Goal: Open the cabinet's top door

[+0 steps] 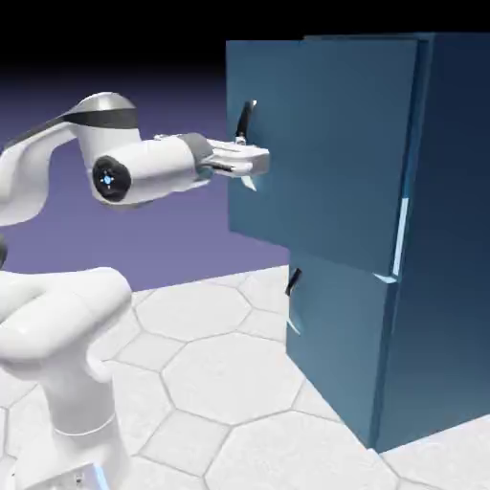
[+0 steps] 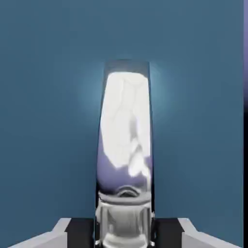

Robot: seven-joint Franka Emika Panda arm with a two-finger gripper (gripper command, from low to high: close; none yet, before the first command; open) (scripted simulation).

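Has the gripper (image 2: 124, 232) pinched tight on the handle (image 2: 123, 126), with one tip on its left and one on its right in the hand view. Holds low in that picture, with much of the shiny curve sticking out past the tips. Sits near the far, left edge of the top door (image 1: 335, 144) in the exterior view. Looks like a good, firm hold, ready for the pull.

To do this step well, pull back to the left, toward the robot arm (image 1: 67, 325), slow and smooth. Seems to call for a round path, not a straight one, with the hinge most likely on the near, right side. Turn the wrist little by little along with the door, to grip the handle squarely all the way. Try not to tug up, push down or twist, for fear of sliding off the smooth metal. Go easy at the first bit, in case of a stiff start.

Sticks out left past the shorter door (image 1: 335, 354) below, but hard to tell from here just how far open. Belongs to the tall blue cabinet (image 1: 459, 191), on the right of the arm. Leave the small handle (image 1: 294, 281) down low alone. Swing wide enough to miss the arm's own elbow, and stop only with the door well open.
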